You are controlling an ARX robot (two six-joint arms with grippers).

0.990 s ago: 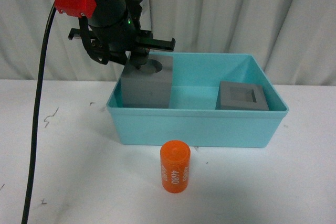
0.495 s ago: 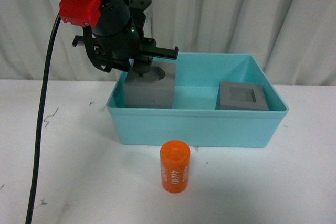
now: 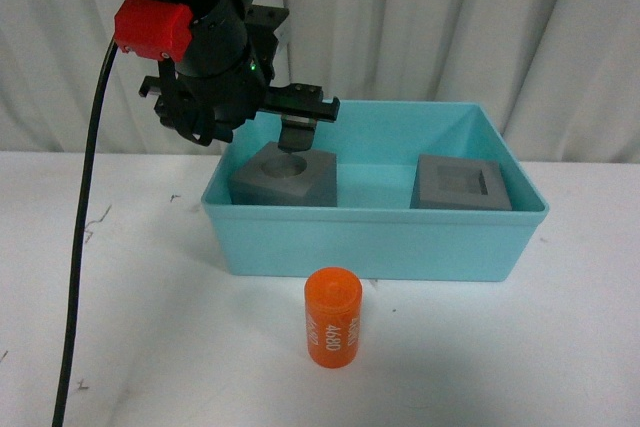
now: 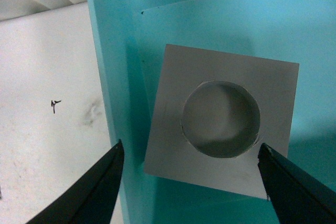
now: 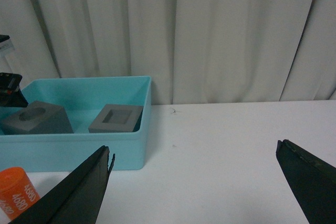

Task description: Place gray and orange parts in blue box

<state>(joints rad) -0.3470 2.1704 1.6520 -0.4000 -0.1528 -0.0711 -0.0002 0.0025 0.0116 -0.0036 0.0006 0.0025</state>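
The gray cube with the round recess point(image 3: 285, 179) rests slightly tilted on the floor of the blue box point(image 3: 400, 242), at its left end. Just above it my left gripper point(image 3: 272, 137) hangs open; in the left wrist view its fingers straddle the cube point(image 4: 173, 93) without touching. At the box's right end sits the gray cube with the square recess point(image 3: 462, 184). An orange cylinder point(image 3: 333, 317) with white digits stands upright on the table in front of the box. My right gripper point(image 5: 193, 148) is open over bare table, well to the right of the box point(image 5: 79, 150).
White tabletop point(image 3: 520, 357) spreads around the box, with small dark marks point(image 3: 95, 222) at the left. A white curtain point(image 3: 450, 17) closes off the back. The left arm's black cable point(image 3: 75, 247) hangs down at the far left.
My left gripper has let go of the round-recess cube, which dropped from its raised, held position onto the box floor. The gripper stays just above it.
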